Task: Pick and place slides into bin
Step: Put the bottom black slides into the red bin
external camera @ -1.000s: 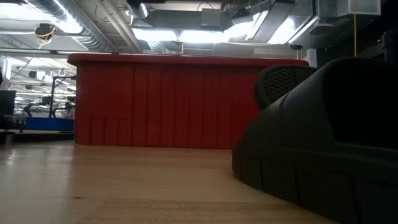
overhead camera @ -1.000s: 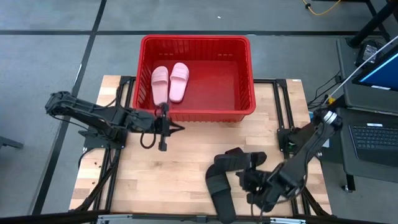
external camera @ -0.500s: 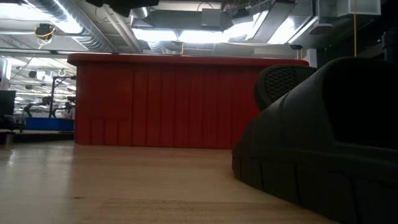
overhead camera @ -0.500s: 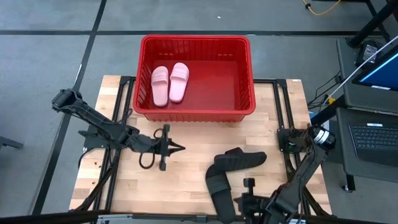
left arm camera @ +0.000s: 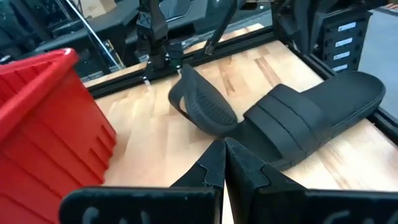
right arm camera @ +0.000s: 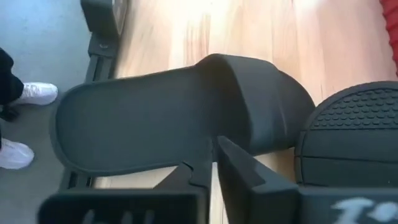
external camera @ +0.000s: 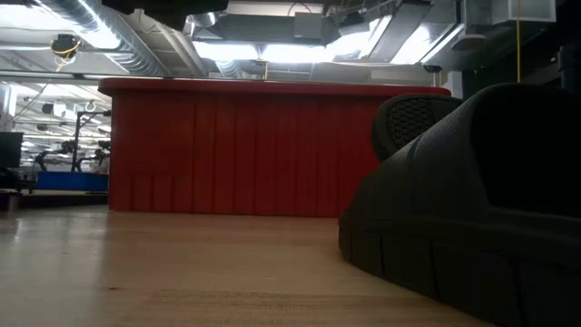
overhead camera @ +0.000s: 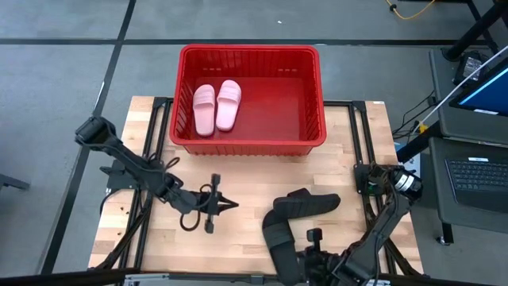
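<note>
Two pale pink slides [overhead camera: 216, 106] lie side by side in the left part of the red bin [overhead camera: 313, 103]. Two black slides are on the table. One [overhead camera: 278, 238] lies flat on its sole. The other [overhead camera: 308, 202] is tipped on its side against it, tread showing [left arm camera: 205, 109]. My left gripper [overhead camera: 228, 204] is shut and empty, to the left of the black slides, pointing at them [left arm camera: 224, 152]. My right gripper [overhead camera: 303, 254] is shut, at the table's near edge, above the flat black slide [right arm camera: 168, 121].
Bare wood lies between the bin's front wall [external camera: 272, 150] and the black slides [external camera: 472, 209]. The right part of the bin floor [overhead camera: 278, 107] is bare. A person's white shoes [right arm camera: 28, 93] show on the floor beyond the table's edge.
My left gripper has gone from the bin's front wall toward the table's near edge and a little right, staying shut. My right gripper has drawn back toward the near edge, down over the flat black slide. All slides have kept still.
</note>
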{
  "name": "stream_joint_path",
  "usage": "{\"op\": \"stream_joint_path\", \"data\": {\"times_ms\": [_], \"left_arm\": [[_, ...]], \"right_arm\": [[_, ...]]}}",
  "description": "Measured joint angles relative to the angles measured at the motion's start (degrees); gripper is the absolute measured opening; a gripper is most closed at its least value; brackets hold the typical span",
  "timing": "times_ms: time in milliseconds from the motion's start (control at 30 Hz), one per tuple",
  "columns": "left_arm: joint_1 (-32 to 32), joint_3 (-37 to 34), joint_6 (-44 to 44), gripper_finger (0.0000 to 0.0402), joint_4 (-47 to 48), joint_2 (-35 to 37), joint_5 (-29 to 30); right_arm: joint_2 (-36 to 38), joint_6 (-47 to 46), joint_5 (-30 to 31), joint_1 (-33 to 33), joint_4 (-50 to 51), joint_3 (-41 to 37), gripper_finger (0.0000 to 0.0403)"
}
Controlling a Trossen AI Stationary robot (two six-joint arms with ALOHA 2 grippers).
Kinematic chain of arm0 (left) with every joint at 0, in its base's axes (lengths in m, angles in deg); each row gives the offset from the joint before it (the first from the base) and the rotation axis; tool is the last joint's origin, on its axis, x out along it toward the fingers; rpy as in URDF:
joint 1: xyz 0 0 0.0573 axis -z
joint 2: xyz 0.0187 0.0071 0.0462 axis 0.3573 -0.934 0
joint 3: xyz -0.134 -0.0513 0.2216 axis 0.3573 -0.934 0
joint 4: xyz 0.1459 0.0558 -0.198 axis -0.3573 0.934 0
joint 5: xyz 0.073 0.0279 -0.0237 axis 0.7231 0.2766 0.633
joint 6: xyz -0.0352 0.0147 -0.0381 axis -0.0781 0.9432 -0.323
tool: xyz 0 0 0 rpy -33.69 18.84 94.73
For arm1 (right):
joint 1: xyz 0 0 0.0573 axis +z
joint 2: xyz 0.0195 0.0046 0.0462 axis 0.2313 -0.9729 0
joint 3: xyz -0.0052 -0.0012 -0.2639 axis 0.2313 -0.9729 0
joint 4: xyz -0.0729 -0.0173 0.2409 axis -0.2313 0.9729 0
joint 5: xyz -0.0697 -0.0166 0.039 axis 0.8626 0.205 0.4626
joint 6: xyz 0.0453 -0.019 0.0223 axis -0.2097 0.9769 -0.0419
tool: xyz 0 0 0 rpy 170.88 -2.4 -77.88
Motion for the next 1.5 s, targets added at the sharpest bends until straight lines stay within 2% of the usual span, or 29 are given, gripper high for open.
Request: {"op": "stream_joint_path", "data": {"times_ms": [333, 533, 1000, 1500], "left_arm": [[3.5, 0.0, -2.5, 0.0002, -3.8, -4.5, 0.0], [5.1, 0.0, -2.4, 0.0002, -3.9, -5.4, 1.0], [5.6, 0.0, -2.4, 0.0002, -4.2, -5.4, 1.5], [5.6, 0.0, -2.8, 0.0002, -4.6, -5.4, 1.5]], "right_arm": [[0.0, -2.5, 0.1, -3.0, -0.3, -0.6, 0.0107], [0.0, -5.3, 0.0, -4.7, -1.6, -4.2, 0.0136], [-0.8, -5.4, -1.6, -5.5, -3.9, -4.7, 0.0138], [-2.6, -5.3, -1.7, -7.9, -1.1, -4.7, 0.0138]]}}
